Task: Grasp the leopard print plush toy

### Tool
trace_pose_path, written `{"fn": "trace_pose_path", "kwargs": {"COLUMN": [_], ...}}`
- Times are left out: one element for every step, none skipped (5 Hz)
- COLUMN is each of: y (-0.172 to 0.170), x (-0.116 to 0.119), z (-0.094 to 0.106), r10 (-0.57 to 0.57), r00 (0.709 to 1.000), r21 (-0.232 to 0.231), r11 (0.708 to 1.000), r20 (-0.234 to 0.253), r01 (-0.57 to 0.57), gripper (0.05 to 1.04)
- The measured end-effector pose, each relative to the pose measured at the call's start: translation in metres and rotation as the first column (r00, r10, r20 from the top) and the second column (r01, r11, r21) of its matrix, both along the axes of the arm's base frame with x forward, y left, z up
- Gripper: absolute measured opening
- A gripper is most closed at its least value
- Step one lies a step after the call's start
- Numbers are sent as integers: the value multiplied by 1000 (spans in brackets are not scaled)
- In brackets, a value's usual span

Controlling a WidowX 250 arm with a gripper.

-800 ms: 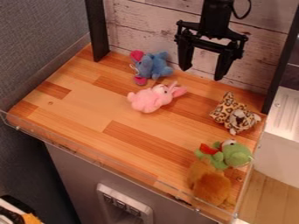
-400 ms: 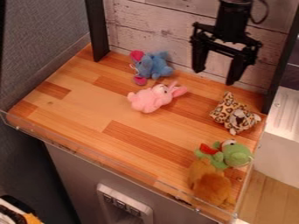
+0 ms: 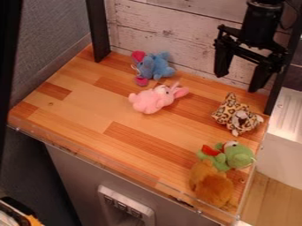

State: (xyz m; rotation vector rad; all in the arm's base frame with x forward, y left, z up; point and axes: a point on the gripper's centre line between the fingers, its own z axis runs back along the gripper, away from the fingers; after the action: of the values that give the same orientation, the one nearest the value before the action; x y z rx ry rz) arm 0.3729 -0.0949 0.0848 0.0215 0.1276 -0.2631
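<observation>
And here's the black gripper (image 3: 238, 83), hanging over the back right corner of the work surface, fingers pointing down and spread wide, 1 on each side of an open gap! Right behind it, whitewashed planks (image 3: 171, 33) form the backdrop, with 2 black posts (image 3: 97, 31) framing them.

Nearest toy to those fingertips: the leopard-print plush (image 3: 227, 112), lying on the wood just in front of and below the gripper, apart from it. What a spotted coat!

Out to the left, it's the pink rabbit (image 3: 150, 100), down on the tabletop (image 3: 88, 106) with its long ears aimed right, and close behind it the blue elephant (image 3: 156, 66), flashing pink ears near the back edge. Swing to the front right corner and there are 2 more: the green plush (image 3: 238, 155), a red patch (image 3: 212, 150) at its side, right up against the orange-brown plush (image 3: 213, 187). That makes 5 soft toys, all on the striped wood!

Along the front runs a clear rim (image 3: 118, 170), above a grey panel (image 3: 77, 176) carrying a pale fitting (image 3: 106, 194). Grey wall (image 3: 53, 39) on the left, white unit (image 3: 283, 154) on the right!
</observation>
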Motion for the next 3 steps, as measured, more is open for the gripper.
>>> {"fn": "trace_pose_path", "kwargs": {"y": [-6, -7, -8], "x": [1, 0, 0], "z": [-1, -16, -30], "r10": [55, 130, 191], "r00": [998, 991, 981], "r21": [1, 7, 6], "r11": [998, 991, 982], "r20": [16, 17, 35], "r01": [-55, -131, -191], "gripper": [997, 997, 999]}}
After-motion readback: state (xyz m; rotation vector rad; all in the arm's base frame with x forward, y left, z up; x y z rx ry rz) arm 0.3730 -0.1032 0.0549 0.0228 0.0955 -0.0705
